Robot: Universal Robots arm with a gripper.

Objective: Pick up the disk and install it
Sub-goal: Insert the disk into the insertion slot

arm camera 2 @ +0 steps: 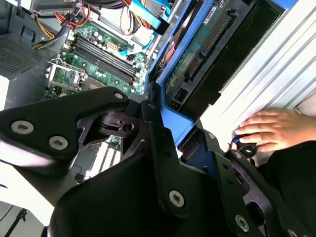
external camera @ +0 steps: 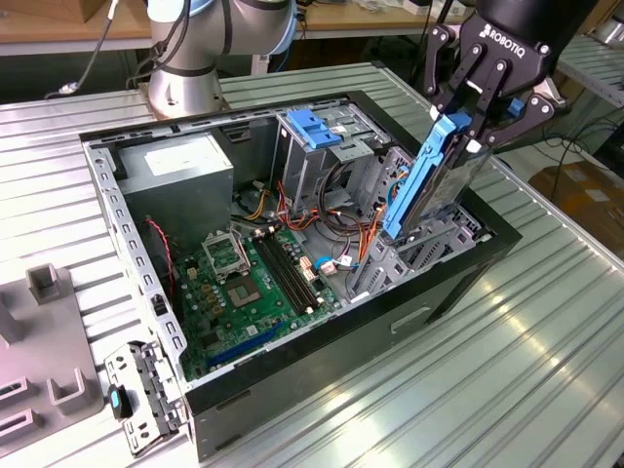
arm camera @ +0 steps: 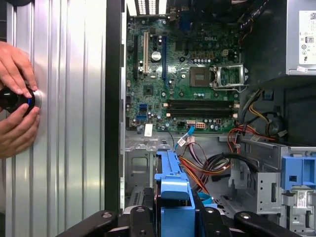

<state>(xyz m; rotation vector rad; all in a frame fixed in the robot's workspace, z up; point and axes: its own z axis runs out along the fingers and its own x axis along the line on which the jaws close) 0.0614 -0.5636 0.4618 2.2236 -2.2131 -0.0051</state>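
The disk (external camera: 429,185) stands on edge in its blue carrier rails, lower end just above the open bay (external camera: 421,255) at the case's side on the exterior view's right. My gripper (external camera: 466,125) is shut on its upper end. In the second wrist view the disk's green circuit-board face (arm camera 2: 197,44) runs away from the black fingers (arm camera 2: 163,148). The first wrist view shows the blue carrier (arm camera: 174,187) between the gripper's fingers (arm camera: 138,217), pointing at the case's interior.
The open computer case (external camera: 146,263) holds a motherboard (external camera: 249,283), a grey power supply (external camera: 180,171), loose cables and a grey drive cage with a blue-handled bracket (external camera: 312,127). A person's hands (arm camera: 15,98) grip a small black device on the ribbed table beside the case. A grey fixture (external camera: 39,341) sits on the exterior view's left.
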